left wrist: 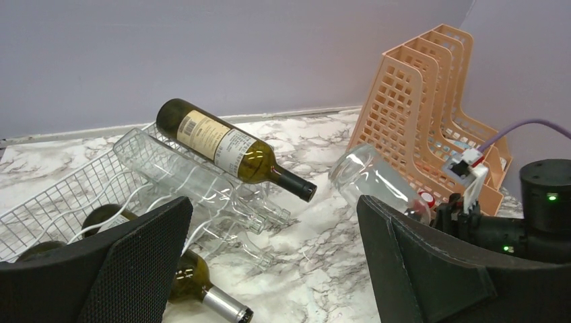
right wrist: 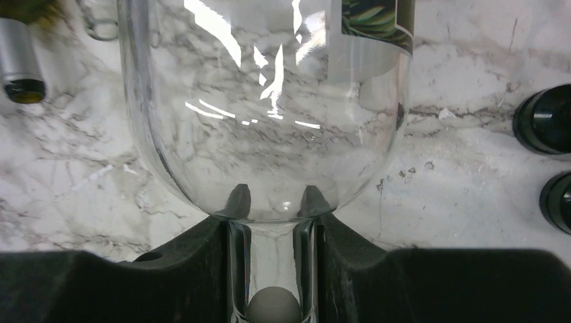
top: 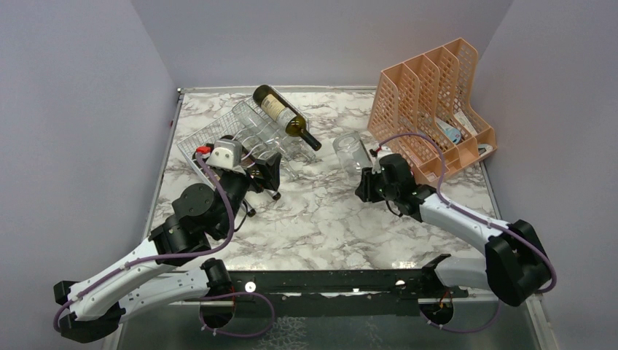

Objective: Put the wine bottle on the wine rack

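The white wire wine rack (top: pixel 208 142) lies at the back left and also shows in the left wrist view (left wrist: pixel 60 192). A dark green labelled wine bottle (top: pixel 284 115) rests on top of it (left wrist: pixel 222 145), above clear bottles (left wrist: pixel 195 185). My right gripper (top: pixel 370 179) is shut on the neck of a clear wine bottle (top: pixel 352 152), which is tilted between the rack and the file holder. In the right wrist view the neck sits between my fingertips (right wrist: pixel 239 200) and the body (right wrist: pixel 269 101) fills the frame. My left gripper (left wrist: pixel 276 269) is open and empty at the rack's near right corner (top: pixel 268 175).
A peach-orange perforated file holder (top: pixel 430 102) stands at the back right (left wrist: pixel 431 108), just behind the held bottle. A green bottle with a silver cap (left wrist: pixel 202 296) lies low by my left finger. Two dark round objects (right wrist: pixel 545 121) are at the right wrist view's right edge.
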Controlling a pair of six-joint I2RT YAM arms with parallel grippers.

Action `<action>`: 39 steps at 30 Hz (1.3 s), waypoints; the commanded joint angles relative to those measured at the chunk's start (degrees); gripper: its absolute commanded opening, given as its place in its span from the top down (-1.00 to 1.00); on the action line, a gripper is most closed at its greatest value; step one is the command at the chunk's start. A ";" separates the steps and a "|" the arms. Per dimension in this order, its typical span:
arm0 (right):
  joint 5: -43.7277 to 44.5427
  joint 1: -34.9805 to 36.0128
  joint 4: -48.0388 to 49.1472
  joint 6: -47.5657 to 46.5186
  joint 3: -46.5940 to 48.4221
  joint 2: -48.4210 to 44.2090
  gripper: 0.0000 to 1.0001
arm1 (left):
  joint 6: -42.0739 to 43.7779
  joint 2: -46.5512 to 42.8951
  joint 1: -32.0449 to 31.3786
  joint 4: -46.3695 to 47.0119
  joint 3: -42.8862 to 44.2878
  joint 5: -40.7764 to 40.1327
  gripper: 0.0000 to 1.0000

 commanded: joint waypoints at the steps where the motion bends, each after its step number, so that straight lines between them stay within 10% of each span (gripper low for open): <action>1: -3.80 0.17 15.19 -1.55 3.76 -7.52 0.98 | -0.12 -0.76 -0.18 1.78 -0.28 -0.93 -0.98; 13: -7.80 8.26 7.03 0.34 24.30 0.56 0.98 | 0.39 -3.66 -0.18 2.58 1.11 -1.68 -0.98; 39: -0.33 24.69 -9.13 0.47 78.81 50.47 0.98 | -0.98 -9.14 -0.18 -2.25 3.55 -3.32 -0.98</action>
